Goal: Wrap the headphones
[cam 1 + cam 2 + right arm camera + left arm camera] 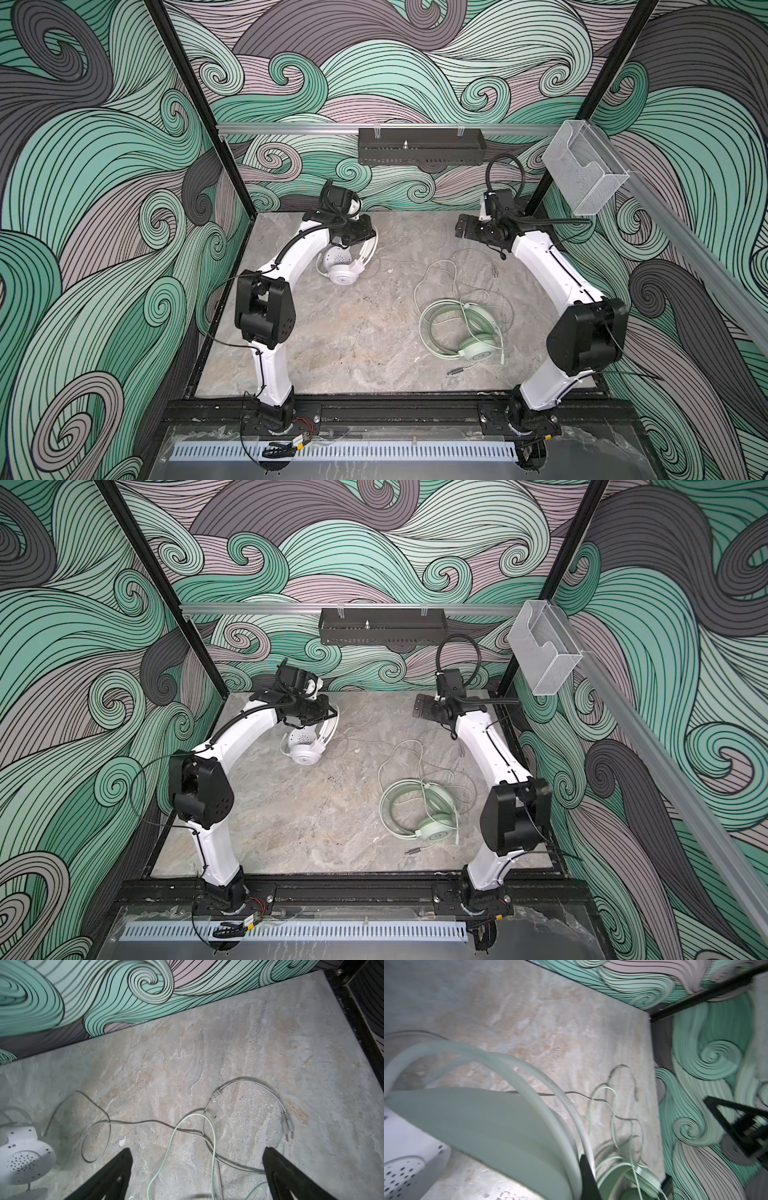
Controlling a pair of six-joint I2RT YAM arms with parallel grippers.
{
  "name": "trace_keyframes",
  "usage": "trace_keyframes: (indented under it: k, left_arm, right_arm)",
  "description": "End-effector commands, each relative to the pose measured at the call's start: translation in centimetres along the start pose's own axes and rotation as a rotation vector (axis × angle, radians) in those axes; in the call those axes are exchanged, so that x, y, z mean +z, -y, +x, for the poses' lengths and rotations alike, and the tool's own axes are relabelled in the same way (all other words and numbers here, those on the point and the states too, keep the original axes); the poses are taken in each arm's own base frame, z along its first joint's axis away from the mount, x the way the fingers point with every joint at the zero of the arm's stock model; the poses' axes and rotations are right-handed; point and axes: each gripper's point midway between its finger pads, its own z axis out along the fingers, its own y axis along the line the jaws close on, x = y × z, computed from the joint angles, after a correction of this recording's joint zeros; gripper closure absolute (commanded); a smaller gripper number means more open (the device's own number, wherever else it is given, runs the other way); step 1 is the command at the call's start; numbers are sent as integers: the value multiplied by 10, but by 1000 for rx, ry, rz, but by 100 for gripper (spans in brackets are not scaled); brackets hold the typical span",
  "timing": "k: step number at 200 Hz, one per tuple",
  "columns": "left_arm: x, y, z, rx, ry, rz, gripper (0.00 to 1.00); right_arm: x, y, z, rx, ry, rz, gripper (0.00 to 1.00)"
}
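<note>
The white headphones [344, 272] [305, 752] hang from my left gripper over the back left of the table, with the headband arching up. My left gripper [362, 236] [322, 712] is shut on that headband [488, 1122]. In the left wrist view only one black finger [586, 1178] shows, pressed against the band. The mint green headphones [471, 332] [432, 816] lie flat at the right. My right gripper [462, 226] [196, 1153] hovers open at the back right, holding nothing. Below it the white cable [145, 1122] and the mint cable [209, 1126] cross. The white cable's twin plugs [286, 1124] lie close by.
A black perforated tray [419, 145] hangs on the back rail. A white wire mesh box [582, 170] is fixed to the right rail. The mint cable's plug [455, 371] lies near the table's front right. A small white scrap [122, 1142] lies on the marble surface. Patterned walls enclose the table on three sides.
</note>
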Motion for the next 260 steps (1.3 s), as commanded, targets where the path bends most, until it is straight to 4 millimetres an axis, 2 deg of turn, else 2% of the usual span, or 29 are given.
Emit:
trace_keyframes:
  k: [1,25,52,76,86,127,160,182,195,224,244,260]
  left_arm:
    - [-16,65,6,47,-9,266,100]
    - [-15,95,30,38,-65,351,100]
    - [-2,131,50,-22,-109,495,100]
    - [6,154,59,-58,-128,610,100]
    - [9,157,64,-62,-143,627,100]
    - [8,150,69,-58,-134,615,100]
    - [-2,145,63,-16,-121,605,100]
    - [-10,138,51,-36,-104,609,100]
    - [-14,126,40,-82,-84,564,100]
    - [-21,78,25,-250,-42,311,100]
    - [-37,61,19,-313,45,191,100]
    - [-46,57,16,-376,95,170,100]
  right_arm:
    - [-13,5,4,83,-15,-27,1]
    - [-14,12,7,86,-15,-19,1]
    - [-17,20,3,92,-3,-10,1]
    - [-20,25,1,84,6,-2,1]
    - [-19,25,3,86,1,-2,1]
    - [-17,19,9,89,-9,-42,1]
    - [-23,11,14,89,-10,-76,1]
    - [-28,-1,18,80,-15,-120,1]
    - [-30,-10,23,57,-19,-144,1]
    - [-41,-23,26,8,-4,-187,1]
    - [-49,-27,23,-33,8,-180,1]
    - [-56,-35,24,-58,13,-196,1]
